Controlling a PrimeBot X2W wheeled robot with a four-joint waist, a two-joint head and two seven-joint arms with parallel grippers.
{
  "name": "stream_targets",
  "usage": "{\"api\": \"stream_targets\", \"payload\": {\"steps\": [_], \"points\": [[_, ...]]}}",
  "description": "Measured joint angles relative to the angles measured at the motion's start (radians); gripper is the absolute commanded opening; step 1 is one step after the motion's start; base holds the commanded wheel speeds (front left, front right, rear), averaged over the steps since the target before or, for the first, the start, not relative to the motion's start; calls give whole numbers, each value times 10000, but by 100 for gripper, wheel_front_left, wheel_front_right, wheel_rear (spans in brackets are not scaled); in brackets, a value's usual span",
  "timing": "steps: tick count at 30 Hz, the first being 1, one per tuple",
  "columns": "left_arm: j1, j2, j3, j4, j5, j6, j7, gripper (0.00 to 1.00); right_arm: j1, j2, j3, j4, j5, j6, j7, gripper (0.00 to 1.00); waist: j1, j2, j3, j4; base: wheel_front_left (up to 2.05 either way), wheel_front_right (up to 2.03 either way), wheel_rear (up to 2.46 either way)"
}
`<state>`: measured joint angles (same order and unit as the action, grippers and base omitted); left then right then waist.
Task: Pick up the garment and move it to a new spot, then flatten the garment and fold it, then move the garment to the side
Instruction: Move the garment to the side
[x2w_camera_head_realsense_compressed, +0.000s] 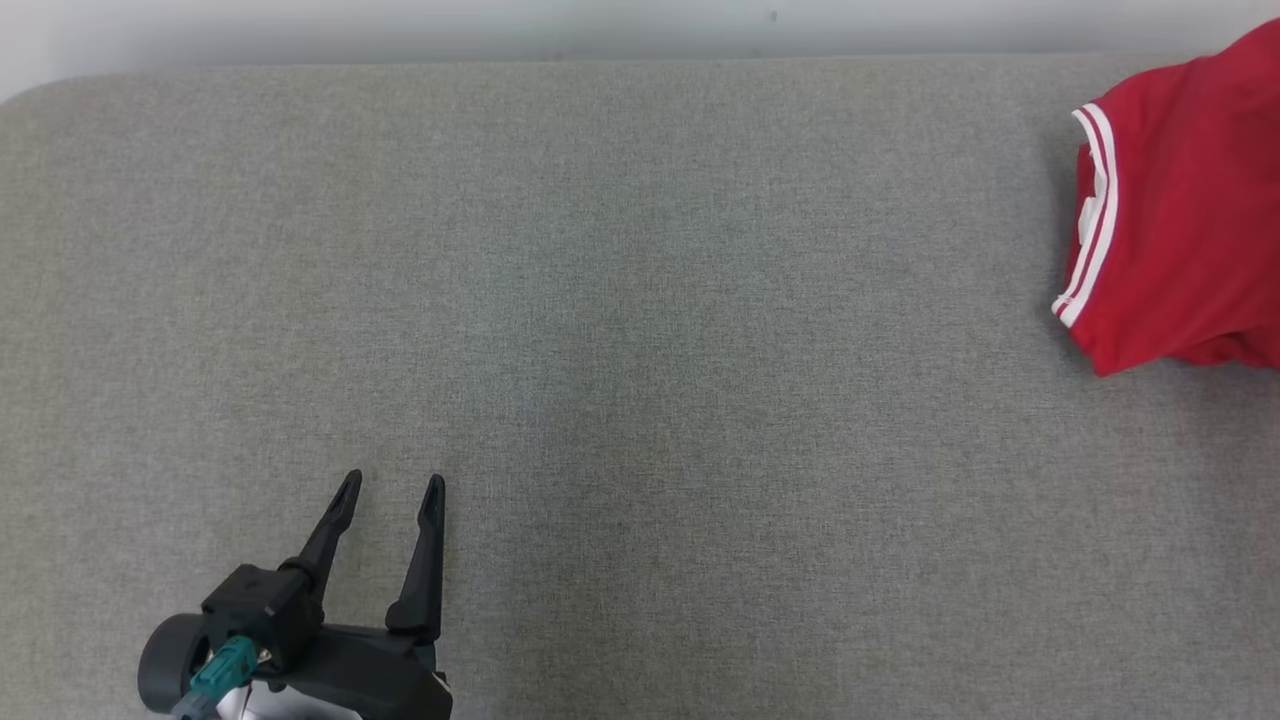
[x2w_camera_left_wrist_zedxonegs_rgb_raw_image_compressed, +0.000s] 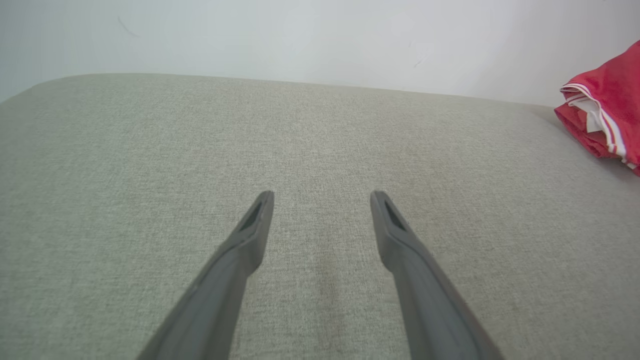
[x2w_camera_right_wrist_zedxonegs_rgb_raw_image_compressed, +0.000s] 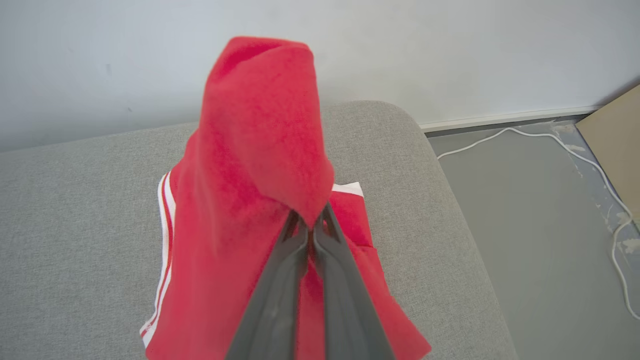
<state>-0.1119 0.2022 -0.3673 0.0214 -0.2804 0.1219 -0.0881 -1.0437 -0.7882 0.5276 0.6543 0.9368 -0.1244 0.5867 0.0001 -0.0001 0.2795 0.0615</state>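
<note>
Right wrist view, A: the right gripper (x2w_camera_right_wrist_zedxonegs_rgb_raw_image_compressed: 313, 222) has its fingers pressed together on a pinch of the red shirt (x2w_camera_right_wrist_zedxonegs_rgb_raw_image_compressed: 250, 150); the cloth peaks up over the tips, and the white-striped hem lies on the grey padded surface (x2w_camera_right_wrist_zedxonegs_rgb_raw_image_compressed: 75, 210), near its far right corner
B: And the left gripper (x2w_camera_head_realsense_compressed: 392, 483)?
A: Head view: fingers apart, nothing between them, over the near left of the surface, well apart from the shirt
B: Step in hand, as judged?
A: The last, the move to the side. The grasp looks made, the shirt is only partly raised, and it is already folded
B: What does the next move call for?
A: Likely laying the held part down, then a release at the right side of the surface; the hold is a small pinch, so a slow lowering seems wise
</note>
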Motion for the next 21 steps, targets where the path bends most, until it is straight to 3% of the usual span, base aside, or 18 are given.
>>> {"api": "stream_targets", "payload": {"steps": [11, 12, 13, 14, 21], "points": [[-158, 8, 42, 42, -2, -4, 40, 100, -331, -142, 314, 537, -533, 0, 27, 2, -1, 1, 210, 145, 0, 0, 0], [-158, 8, 44, 50, -2, -4, 40, 100, -331, -151, 341, 585, -598, 0, 31, 45, -1, 1, 216, 148, 0, 0, 0], [-158, 8, 46, 61, -2, -4, 40, 100, -331, -188, 418, 594, -696, 0, 29, 45, -1, 0, 219, 149, 0, 0, 0], [-158, 8, 54, 86, -2, -4, 40, 100, -342, -211, 483, 612, -786, 0, 29, 100, -1, 0, 220, 149, 0, 0, 0], [-161, 2, 121, 244, -15, -4, 27, 100, -573, -163, 650, 892, -955, 12, -29, 100, -1, 0, 137, 76, 0, 0, 0]]}}
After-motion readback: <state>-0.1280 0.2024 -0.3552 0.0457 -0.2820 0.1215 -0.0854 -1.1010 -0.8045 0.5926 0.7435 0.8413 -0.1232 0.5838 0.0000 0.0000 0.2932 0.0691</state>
